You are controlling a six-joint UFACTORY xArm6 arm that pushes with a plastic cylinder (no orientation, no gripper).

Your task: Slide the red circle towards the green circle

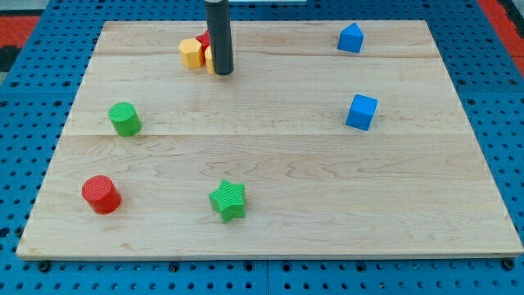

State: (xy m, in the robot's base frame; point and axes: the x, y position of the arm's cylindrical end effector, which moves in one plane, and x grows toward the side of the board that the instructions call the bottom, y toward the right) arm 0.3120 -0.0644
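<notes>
The red circle (101,194) sits near the board's bottom left. The green circle (125,120) stands above it, at the left side of the board, a short way apart. My tip (223,72) is at the top middle of the board, far from both circles, right next to a cluster of yellow and red blocks. The rod rises straight up out of the view's top.
A yellow block (191,53) sits left of my tip, with a red block (202,40) behind it and another yellow block (210,60) partly hidden by the rod. A green star (228,201) lies at bottom middle. Two blue blocks (350,38) (361,112) sit at the right. The wooden board (286,164) ends on a blue pegboard.
</notes>
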